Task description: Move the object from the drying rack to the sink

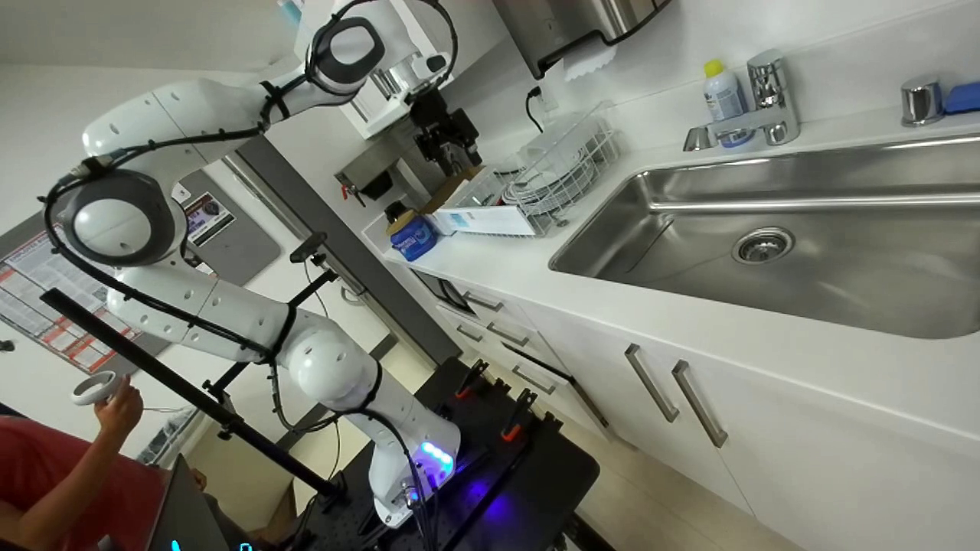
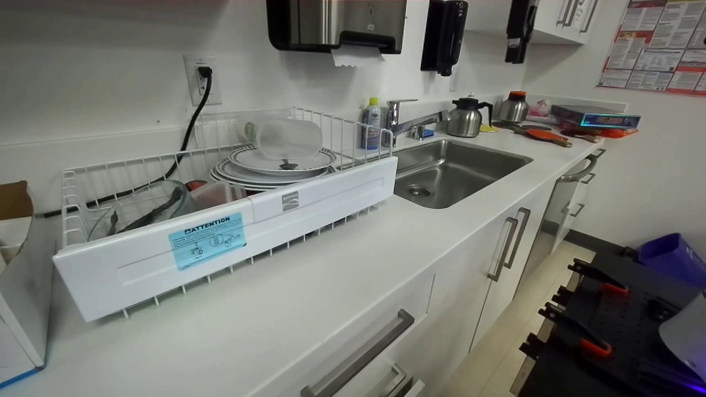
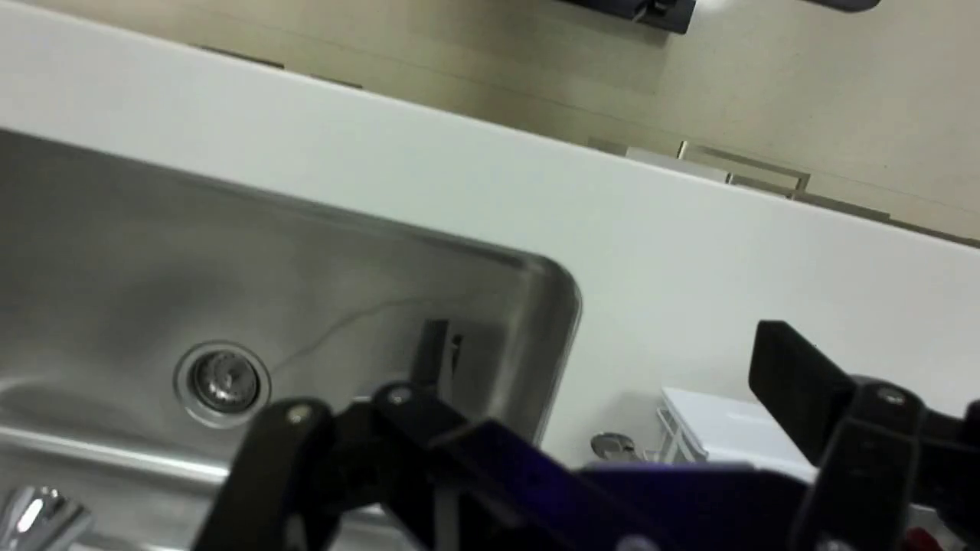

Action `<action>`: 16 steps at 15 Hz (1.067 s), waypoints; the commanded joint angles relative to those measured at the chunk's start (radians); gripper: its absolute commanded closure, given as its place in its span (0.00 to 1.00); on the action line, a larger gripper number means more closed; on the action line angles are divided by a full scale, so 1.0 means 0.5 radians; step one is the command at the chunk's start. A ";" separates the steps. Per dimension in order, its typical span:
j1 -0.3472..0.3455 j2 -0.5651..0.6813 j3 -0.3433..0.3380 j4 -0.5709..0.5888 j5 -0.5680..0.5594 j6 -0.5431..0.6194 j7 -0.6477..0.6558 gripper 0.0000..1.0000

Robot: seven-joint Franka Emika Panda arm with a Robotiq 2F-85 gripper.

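The white wire drying rack (image 2: 325,207) holds stacked plates (image 2: 259,173), a frosted plastic container (image 2: 289,138) lying on the plates, and a glass dish (image 2: 149,207). It also shows in an exterior view (image 1: 490,222) and partly in the wrist view (image 3: 735,428). Which object is meant, I cannot tell. The steel sink (image 1: 842,268) holds no object that I can make out; its corner fills the left of the wrist view (image 3: 490,306). My gripper (image 3: 605,329) is open with nothing between its fingers. It is high above the counter (image 1: 459,162), near the sink's rack-side end (image 2: 480,67).
The faucet (image 1: 766,99) and a yellow-capped bottle (image 1: 723,96) stand behind the sink. A jar (image 1: 413,236) and a cardboard box (image 2: 22,286) stand beside the rack. A paper towel dispenser (image 2: 342,25) hangs on the wall above. Kettles (image 2: 465,118) stand beyond the sink.
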 commanded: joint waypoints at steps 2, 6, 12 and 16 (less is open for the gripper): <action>0.094 0.107 0.091 0.092 0.007 0.277 -0.052 0.00; 0.130 0.111 0.143 0.067 0.000 0.298 -0.002 0.00; 0.145 0.137 0.176 0.082 -0.004 0.298 -0.001 0.00; 0.182 0.277 0.239 0.149 -0.077 0.659 -0.039 0.00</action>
